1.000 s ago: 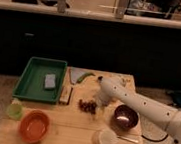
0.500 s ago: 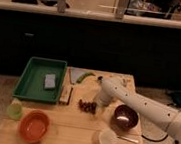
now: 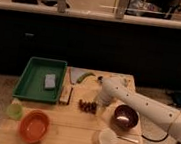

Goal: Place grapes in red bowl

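Red bowl (image 3: 34, 128) front-left, empty. Grapes (image 3: 86, 106) lie centre, well apart from bowl. Gripper (image 3: 98, 103) down at their right edge; can't tell if it's open or shut. Judging: at pick stage, lift, carry + drop still left.

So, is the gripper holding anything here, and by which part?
Cannot be told. The gripper sits at the right end of the grapes, which lie on the table.
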`<state>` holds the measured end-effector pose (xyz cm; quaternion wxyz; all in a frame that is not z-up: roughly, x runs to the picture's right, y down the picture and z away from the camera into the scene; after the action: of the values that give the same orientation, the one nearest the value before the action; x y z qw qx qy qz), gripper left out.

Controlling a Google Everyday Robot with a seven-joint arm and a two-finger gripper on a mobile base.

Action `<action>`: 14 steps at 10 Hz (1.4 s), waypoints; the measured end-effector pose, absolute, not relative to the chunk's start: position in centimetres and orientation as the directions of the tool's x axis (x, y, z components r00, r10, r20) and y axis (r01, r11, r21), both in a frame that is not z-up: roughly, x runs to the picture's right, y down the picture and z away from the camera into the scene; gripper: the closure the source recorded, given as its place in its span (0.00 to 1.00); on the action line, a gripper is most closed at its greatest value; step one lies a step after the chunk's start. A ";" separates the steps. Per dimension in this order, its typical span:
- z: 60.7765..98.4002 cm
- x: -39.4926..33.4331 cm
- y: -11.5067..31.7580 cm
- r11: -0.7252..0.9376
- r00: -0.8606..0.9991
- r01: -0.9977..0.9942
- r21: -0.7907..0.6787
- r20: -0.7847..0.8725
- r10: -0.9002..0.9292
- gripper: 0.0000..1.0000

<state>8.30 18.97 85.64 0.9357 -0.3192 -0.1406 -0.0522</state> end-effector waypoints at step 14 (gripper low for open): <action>80.0 8.2 14.3 0.812 0.935 0.283 -0.511 0.335 -0.115 1.00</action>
<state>8.16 14.32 79.99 0.9406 -0.2878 -0.1459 -0.1059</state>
